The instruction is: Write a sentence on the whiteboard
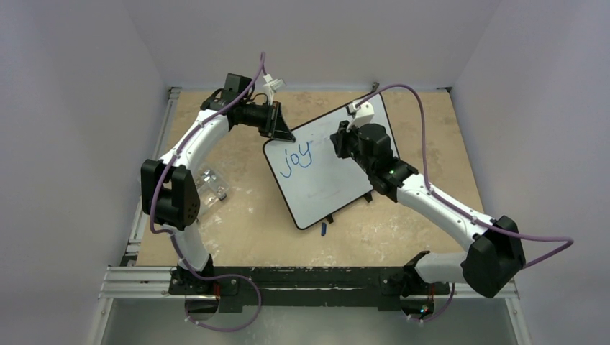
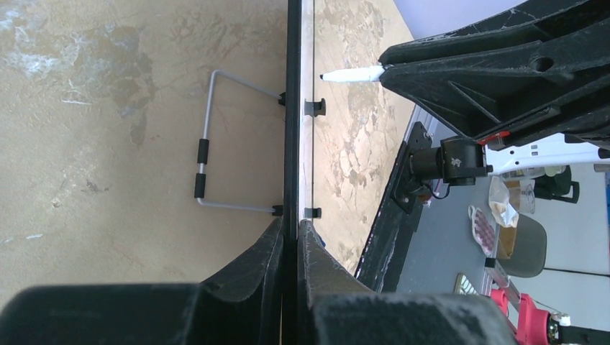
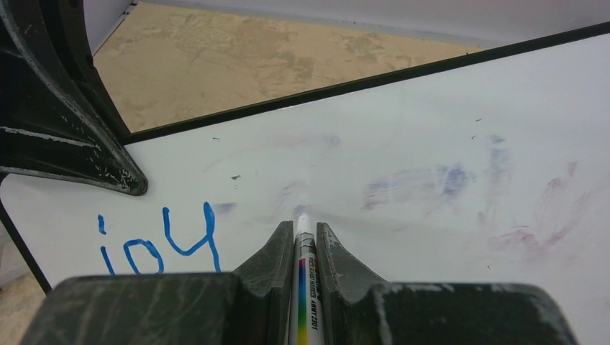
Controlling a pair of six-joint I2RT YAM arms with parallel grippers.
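The whiteboard [image 1: 324, 180] stands tilted in mid-table on its wire stand [image 2: 204, 151]. The sentence shows only as the blue word "joy" [image 1: 296, 158] near the board's upper left, also read in the right wrist view as "joy" [image 3: 160, 243]. My left gripper [image 1: 279, 128] is shut on the board's top-left edge. In the left wrist view the left gripper [image 2: 290, 223] pinches the thin black frame [image 2: 291, 108]. My right gripper [image 1: 339, 141] is shut on a white marker [image 3: 306, 287]. Its tip [image 3: 303, 219] sits at the board surface just right of the "y"; contact cannot be told.
Faint purple smudges [image 3: 446, 180] cover the board's right half. A small blue marker cap [image 1: 324, 228] lies on the table below the board's lower edge. A clear plastic piece [image 1: 209, 187] lies beside the left arm. Grey walls close the table in.
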